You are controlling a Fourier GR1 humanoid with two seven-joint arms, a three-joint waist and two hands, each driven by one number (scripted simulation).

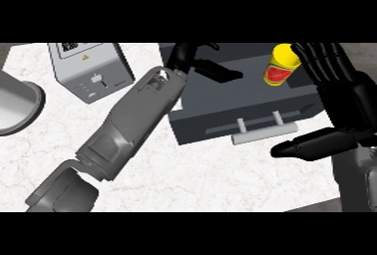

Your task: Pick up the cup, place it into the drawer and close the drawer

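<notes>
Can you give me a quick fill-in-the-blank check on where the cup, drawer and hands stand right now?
1. The cup is yellow with a ____ label.
2. The cup sits inside the open dark ____, near its right side.
3. The hand next to the cup is the robot's ____ hand.
4. The drawer's front carries a pale ____ facing the robot.

Missing words: red; drawer; right; handle

The cup [281,65] is yellow with a red label and stands upright inside the drawer [221,107], at the view's one o'clock. The drawer is a dark grey open box at the view's centre-right, with a pale bar handle [263,132] on its front at about four o'clock from centre.
</notes>
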